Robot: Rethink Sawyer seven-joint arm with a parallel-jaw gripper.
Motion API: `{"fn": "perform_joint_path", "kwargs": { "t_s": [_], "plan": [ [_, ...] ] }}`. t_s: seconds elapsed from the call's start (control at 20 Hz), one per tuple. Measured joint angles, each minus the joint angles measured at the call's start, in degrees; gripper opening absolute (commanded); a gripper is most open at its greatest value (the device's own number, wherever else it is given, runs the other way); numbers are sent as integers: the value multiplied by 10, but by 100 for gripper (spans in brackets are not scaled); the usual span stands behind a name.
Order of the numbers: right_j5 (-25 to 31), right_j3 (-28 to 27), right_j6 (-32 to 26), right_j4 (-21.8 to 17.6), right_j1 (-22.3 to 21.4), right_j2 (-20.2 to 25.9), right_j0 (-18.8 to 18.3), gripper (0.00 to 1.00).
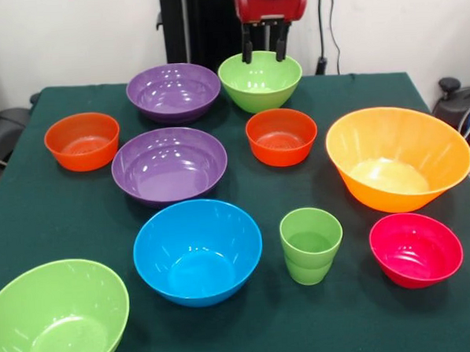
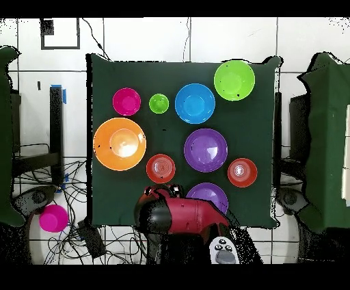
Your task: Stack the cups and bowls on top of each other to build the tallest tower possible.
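Gripper: the red-and-black gripper (image 1: 263, 42) hangs at the back of the table with its two dark fingers (image 1: 246, 48) apart and nothing between them – empty, its tips at the rim of the lime-green bowl at the back (image 1: 261, 80).
Key relation: that bowl sits directly beneath the fingertips, open side up; being round, it has no long axis to line up with. Judged from this, a short drop would put both fingers inside the rim.
Overhead check: from above, the arm's body (image 2: 179, 213) covers this bowl, so the gap between tips and rim cannot be confirmed there.
Front view, left to right: a second lime-green bowl (image 1: 57, 319) at the near-left corner; a small orange-red bowl (image 1: 82, 141); two purple bowls, one near the back (image 1: 173, 91) and one nearer the middle (image 1: 169, 164); a blue bowl (image 1: 197, 250); another small orange-red bowl (image 1: 281, 136); the light-green cup (image 1: 310, 244), upright, with a stepped ridge; a large orange bowl (image 1: 398, 157); a small pink-red bowl (image 1: 416, 248).
Layout: every piece stands alone and upright on the dark green table (image 1: 33, 226), none nested – no tower has been started.
Surfaces: all glossy plastic, likely slippery under a pinch.
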Motion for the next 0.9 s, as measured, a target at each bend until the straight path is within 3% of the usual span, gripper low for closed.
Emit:
{"fn": "perform_joint_path", "kwargs": {
  "t_s": [0.9],
  "plan": [
    [0, -2, 0, 0, -1, 2, 1, 100]
  ]
}}
